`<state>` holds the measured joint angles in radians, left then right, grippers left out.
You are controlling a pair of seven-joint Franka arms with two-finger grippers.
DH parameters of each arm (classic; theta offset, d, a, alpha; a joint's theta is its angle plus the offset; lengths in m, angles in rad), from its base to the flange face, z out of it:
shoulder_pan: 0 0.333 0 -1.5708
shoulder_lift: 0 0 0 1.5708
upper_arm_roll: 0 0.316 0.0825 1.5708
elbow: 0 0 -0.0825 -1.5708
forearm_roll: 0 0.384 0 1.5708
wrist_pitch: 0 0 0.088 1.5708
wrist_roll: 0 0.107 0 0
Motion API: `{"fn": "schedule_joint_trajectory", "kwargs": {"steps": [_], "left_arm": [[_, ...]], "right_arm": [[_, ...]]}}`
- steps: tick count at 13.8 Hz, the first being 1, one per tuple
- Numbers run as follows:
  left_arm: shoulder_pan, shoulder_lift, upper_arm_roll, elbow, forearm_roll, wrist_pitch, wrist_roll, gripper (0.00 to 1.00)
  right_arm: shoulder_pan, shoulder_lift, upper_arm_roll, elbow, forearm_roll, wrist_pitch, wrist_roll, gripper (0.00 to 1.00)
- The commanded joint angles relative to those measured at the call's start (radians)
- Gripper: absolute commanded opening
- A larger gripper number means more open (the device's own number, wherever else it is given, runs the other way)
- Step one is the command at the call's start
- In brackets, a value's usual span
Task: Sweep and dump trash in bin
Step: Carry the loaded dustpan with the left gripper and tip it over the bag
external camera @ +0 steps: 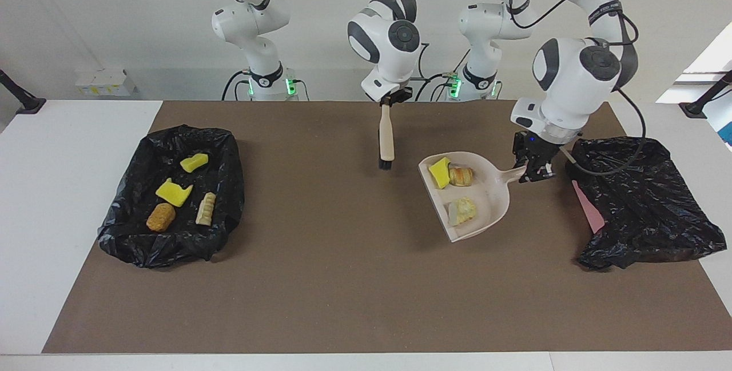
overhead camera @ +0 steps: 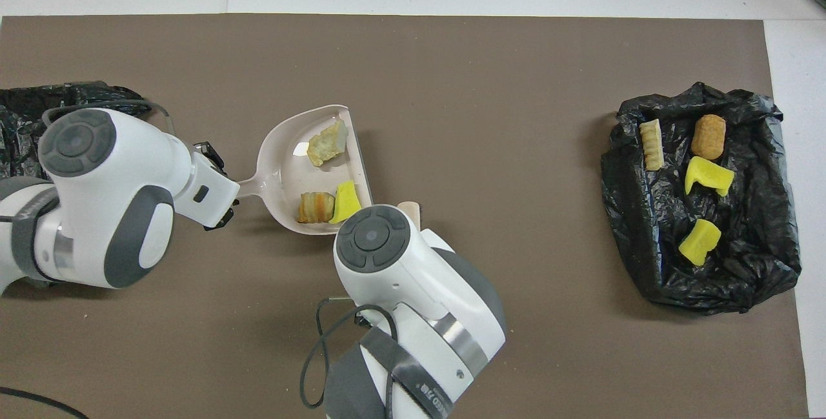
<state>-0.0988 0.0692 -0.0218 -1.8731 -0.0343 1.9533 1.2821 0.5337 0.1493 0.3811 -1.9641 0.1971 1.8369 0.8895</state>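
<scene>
- The left claw (external camera: 534, 172) is clenched on the stub handle of the pale beige plastic dustpan (external camera: 492, 202), which it holds over the brown tabletop (external camera: 343, 279) toward the left arm's end.
- Three pieces of trash ride in the pan: a bright yellow sponge wedge (external camera: 440, 171), an orange-brown bread-like lump (external camera: 461, 176) just beside it, and a pale stone-like chunk (external camera: 462, 211) apart from them.
- The right claw (external camera: 390, 98) is clenched on the top of the beige brush with black bristles (external camera: 386, 136), which hangs upright near the middle of the tabletop, bristles down; I cannot tell whether they touch the surface.
- Four more pieces already lie in the open black-bagged bin (external camera: 229, 188) at the right arm's end: two yellow sponge bits (external camera: 173, 192), a ridged beige chunk (external camera: 206, 208) and a brown bread-like lump (external camera: 160, 217).
- A crumpled black plastic bag (external camera: 640, 205) with a pink edge showing lies just beside the left claw.
- Risks, as I judge them:
  - The open lip has no wall; any tilt toward it would let the lumps slide out, the yellow wedge at the edge first.
  - The grip is far out on a thin handle, so the pan could twist in the claw.
  - The open bin is well apart from the pan, and the brush hangs between them; a straight carry could strike it.
  - A jerky carry could bounce the light lumps out.
</scene>
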Motion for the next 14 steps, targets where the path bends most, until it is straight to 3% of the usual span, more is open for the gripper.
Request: {"fn": "schedule_joint_trajectory", "kwargs": {"steps": [1,5,11,14], "left_arm": [[0.078,0.038,-0.004,0.127,-0.022,-0.103,0.112,0.0],[0.235,0.096,-0.003,0.252,-0.01,-0.175,0.265,0.0],[0.428,0.155,0.0,0.362,0.088,-0.166,0.417,0.0],[0.511,0.187,0.003,0.417,0.166,-0.09,0.538,0.0]], "right_arm": [[0.046,-0.045,-0.002,-0.074,0.028,0.041,0.016,0.0],[0.074,-0.109,-0.002,-0.211,0.085,0.139,-0.048,0.0],[0.074,-0.138,-0.004,-0.291,0.151,0.245,-0.07,0.0],[0.072,-0.145,-0.002,-0.312,0.157,0.257,-0.11,0.0]]}}
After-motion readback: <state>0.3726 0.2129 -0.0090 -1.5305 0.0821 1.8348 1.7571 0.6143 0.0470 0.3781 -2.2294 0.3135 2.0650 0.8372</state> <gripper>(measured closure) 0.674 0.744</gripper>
